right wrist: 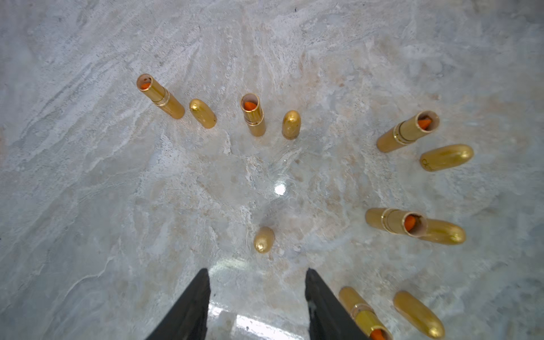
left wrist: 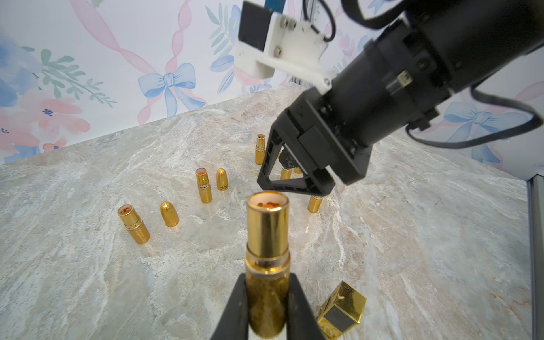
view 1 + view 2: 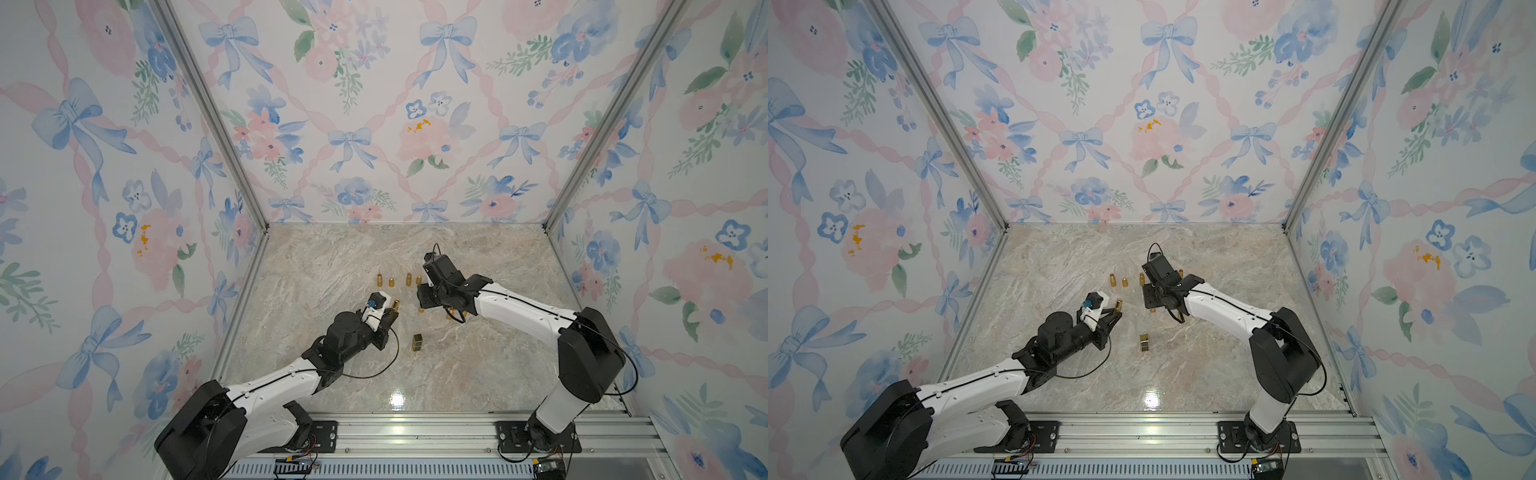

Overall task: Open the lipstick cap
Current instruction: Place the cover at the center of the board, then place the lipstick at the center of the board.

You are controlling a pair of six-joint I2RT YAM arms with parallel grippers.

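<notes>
Pinching the uncapped lipstick [image 2: 267,235] by its base, the left jaws aim it lengthwise at the spread, empty right jaws; a loose cap [image 1: 264,239] stands just ahead of those.

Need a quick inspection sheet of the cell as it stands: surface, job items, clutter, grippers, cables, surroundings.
Surface: marble-look tabletop, glossy.
Job's things: uncapped lipstick in the left gripper; loose cap on the table by the right gripper; more open lipsticks and caps standing nearby.
Clutter: square gold case, apart from the rest.
Grippers: left gripper shut on the lipstick's base; right gripper open, empty.
Cables: black cable looping loose beside the left wrist.
Surroundings: floral wallpaper walls; aluminium rail at the front.
</notes>
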